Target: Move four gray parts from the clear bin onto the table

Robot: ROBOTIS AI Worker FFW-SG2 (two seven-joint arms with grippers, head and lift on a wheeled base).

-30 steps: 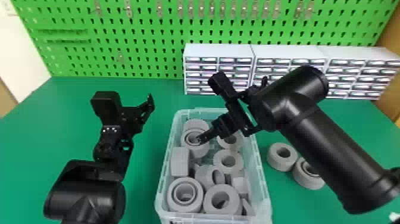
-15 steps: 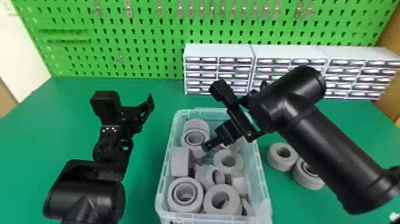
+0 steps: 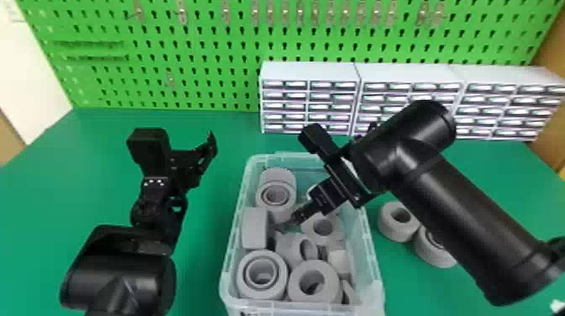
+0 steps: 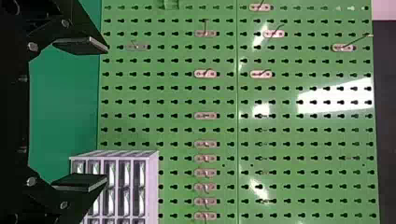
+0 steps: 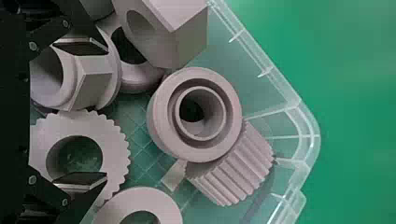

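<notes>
With left tool (image 4: pixel 107 113) and right tool (image 5: pixel 107 113) spread apart, could pinch toothed ring (image 5: pixel 115 142) and faceted part (image 5: pixel 95 85) together, from crowding in the clear bin (image 5: pixel 312 140). Might then drop one.

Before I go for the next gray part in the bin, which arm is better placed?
The right, I'd judge: its gripper is open over the clear bin, gray parts close beneath it. The left gripper sits left of the bin, facing the pegboard.
</notes>
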